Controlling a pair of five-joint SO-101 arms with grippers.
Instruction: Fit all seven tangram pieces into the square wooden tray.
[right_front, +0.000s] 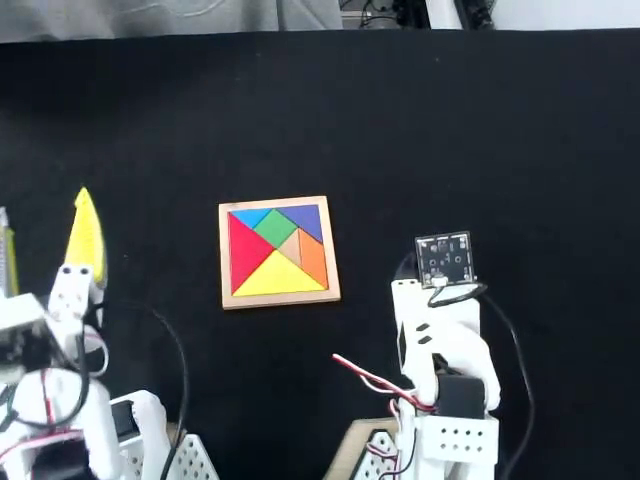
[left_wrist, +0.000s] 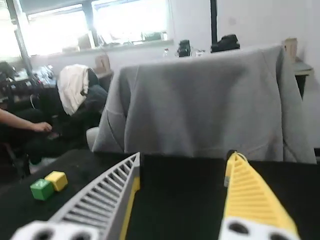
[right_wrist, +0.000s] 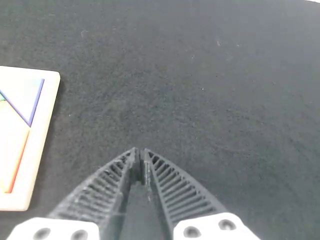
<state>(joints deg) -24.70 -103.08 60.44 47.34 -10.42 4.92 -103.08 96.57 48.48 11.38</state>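
Right gripper (right_wrist: 139, 153): fingers pressed together with nothing between them, low over the black table (right_wrist: 200, 75).
Left gripper (left_wrist: 185, 159): fingers spread wide, a grey one and a yellow one, with nothing in the gap. It is raised and faces across the table toward a grey cloth (left_wrist: 200, 110).
Left gripper's place: at the table's left side, well apart from the tray. Its yellow finger (right_front: 86, 232) points away from the arms' bases.
Right arm (right_front: 440, 340): to the right of the tray and a little nearer the bases.
Tray (right_front: 281, 299): flat on the table between the two arms. It is square, so it has no long axis, and its sides run almost in line with the table's edges, turned slightly. A strip of its rim (right_wrist: 42, 145) shows just beside the right gripper.
Pieces: all seven lie inside the tray.
Red triangle (right_front: 245, 258): long side against the left wall, apex pointing to the centre.
Yellow triangle (right_front: 279, 277): long side along the near wall, apex pointing away from the arms.
Other pieces: light blue (right_front: 250, 216), green (right_front: 275, 227), purple (right_front: 305, 220), orange (right_front: 313, 258) and tan (right_front: 289, 246).
Beyond: a green cube (left_wrist: 41, 189) and a yellow cube (left_wrist: 56, 180), touching.
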